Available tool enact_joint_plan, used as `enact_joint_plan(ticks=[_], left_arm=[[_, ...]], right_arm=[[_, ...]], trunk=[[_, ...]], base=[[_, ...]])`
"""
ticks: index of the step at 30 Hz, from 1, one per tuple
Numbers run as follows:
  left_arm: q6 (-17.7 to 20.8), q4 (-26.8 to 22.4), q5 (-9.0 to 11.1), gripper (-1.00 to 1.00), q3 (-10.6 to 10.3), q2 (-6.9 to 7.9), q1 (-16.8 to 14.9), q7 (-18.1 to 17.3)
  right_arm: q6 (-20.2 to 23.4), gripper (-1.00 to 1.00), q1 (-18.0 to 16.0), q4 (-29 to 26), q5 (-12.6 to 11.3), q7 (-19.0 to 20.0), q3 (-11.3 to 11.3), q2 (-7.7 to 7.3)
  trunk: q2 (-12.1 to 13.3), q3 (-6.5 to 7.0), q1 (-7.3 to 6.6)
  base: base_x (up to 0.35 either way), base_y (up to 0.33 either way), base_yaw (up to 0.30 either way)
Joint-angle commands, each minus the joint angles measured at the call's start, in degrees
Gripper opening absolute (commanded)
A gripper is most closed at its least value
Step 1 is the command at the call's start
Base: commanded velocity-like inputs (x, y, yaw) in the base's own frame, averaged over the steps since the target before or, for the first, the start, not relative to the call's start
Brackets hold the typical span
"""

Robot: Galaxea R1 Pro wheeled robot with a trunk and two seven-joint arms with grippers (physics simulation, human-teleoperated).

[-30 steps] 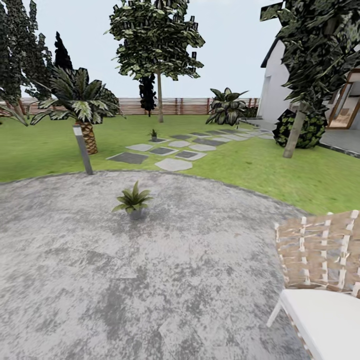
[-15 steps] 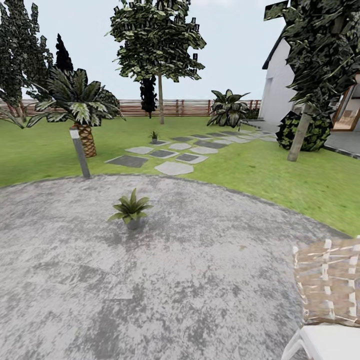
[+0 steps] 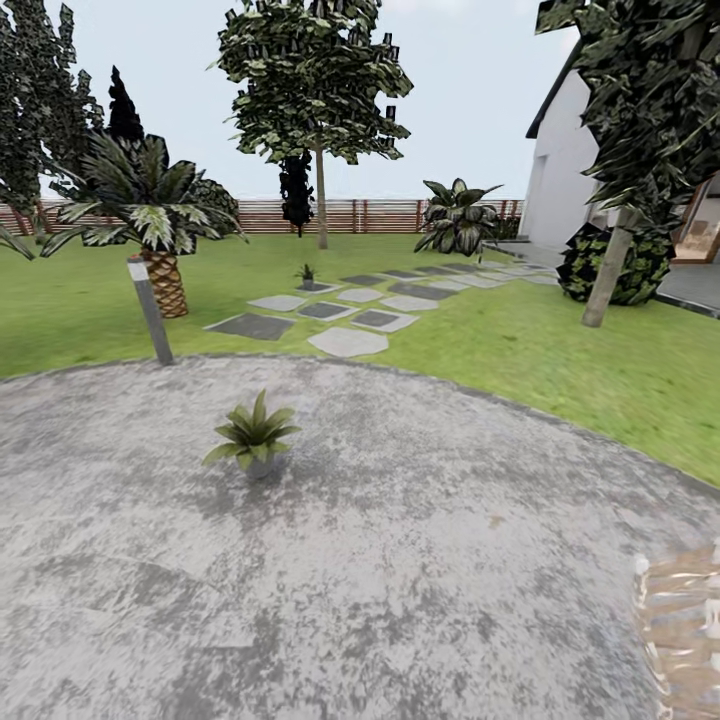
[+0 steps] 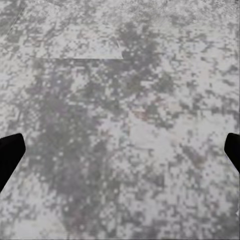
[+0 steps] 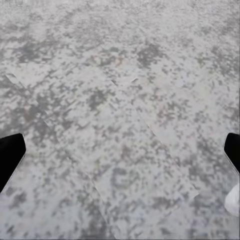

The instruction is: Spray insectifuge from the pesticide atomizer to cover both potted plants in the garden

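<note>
The head view is looking over the garden. At the far left a palm [image 3: 150,215] with a scaly brown trunk is standing on the lawn [image 3: 90,310], and just beside it a short grey light post [image 3: 150,310] is leaning a little at the edge of the round paved patio [image 3: 400,560]. One potted plant [image 3: 252,436] is sitting upright on the patio, left of the middle, well apart from everything else. Behind it the grey stepping stones [image 3: 345,310] are running across the grass, and the second potted plant [image 3: 306,273] is standing among the far stones; it is too small here to make out its pot. Further back a tall tree [image 3: 315,90] is rising before the brown slatted fence [image 3: 340,214], and to the right a big striped-leaf bush [image 3: 457,217] is growing. At the right edge a white house wall [image 3: 560,170] is partly hidden behind another tree [image 3: 640,120], and a blurred woven chair [image 3: 685,630] is cut off at the lower right corner.

The left wrist view is showing what the head view is not: the left end effector [image 4: 120,152] with its dark fingertips [image 4: 10,152] standing wide apart at both edges, with bare mottled paving between them. In the right wrist view the right end effector [image 5: 120,152] is spread in the same way over the paving, holding nothing, and a small white shape [image 5: 233,200] is cut off at the edge; I cannot tell what it is.
</note>
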Motion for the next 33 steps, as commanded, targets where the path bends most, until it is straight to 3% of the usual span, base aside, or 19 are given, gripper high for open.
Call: enact_joint_plan(ticks=[1,33], left_arm=[[-0.18,0.05,0.08,1.00,0.10,-0.01,-0.03,-0.01],[-0.18,0.05,0.08,1.00,0.10,-0.01,-0.03,-0.01]], right_arm=[[-0.17,1.00,-0.03,0.04,0.02,0.02,0.01,-0.01],[-0.16,1.00,-0.03,0.04,-0.05,0.02,-0.07,-0.01]], trunk=[[-0.02,-0.05,0.02],[-0.02,-0.05,0.02]], base=[[0.340,0.000,0.000],[0.340,0.000,0.000]])
